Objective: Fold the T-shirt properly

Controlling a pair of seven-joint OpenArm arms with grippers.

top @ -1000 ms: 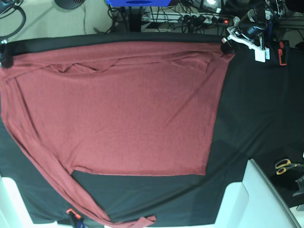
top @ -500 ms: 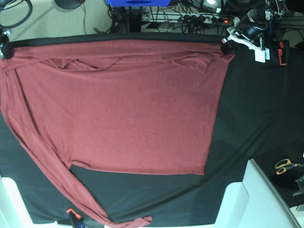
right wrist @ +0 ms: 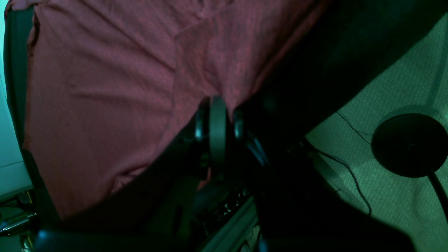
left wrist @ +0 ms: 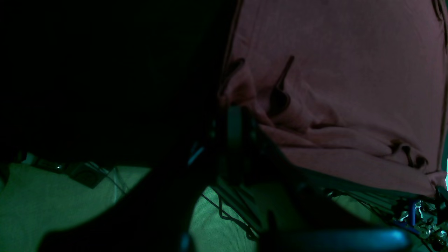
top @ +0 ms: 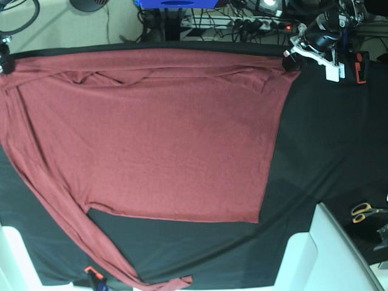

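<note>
The maroon T-shirt (top: pixel 151 133) lies spread flat on the black cloth (top: pixel 327 133), one long sleeve (top: pixel 54 206) trailing down the left to the near edge. In the base view my left gripper (top: pixel 290 59) is at the far right corner of the shirt, shut on its fabric. My right gripper (top: pixel 3 60) is at the far left corner, also shut on the fabric. The left wrist view shows the left gripper (left wrist: pixel 233 112) pinching bunched cloth of the T-shirt (left wrist: pixel 332 87). In the right wrist view the right gripper (right wrist: pixel 217 105) clamps the T-shirt (right wrist: pixel 105 87) at its edge.
Scissors (top: pixel 364 211) lie on the cloth at the right. White blocks stand at the near right (top: pixel 327 254) and near left (top: pixel 9 254). An orange clamp (top: pixel 91 271) sits at the near edge. Cables and a power strip (top: pixel 242 24) run behind the table; a round black base (right wrist: pixel 407 145) stands on the floor.
Both grippers have drawn the shirt's far edge toward the back of the table. The top edge lies straighter and the left corner sits higher. The sleeve end has slid slightly.
</note>
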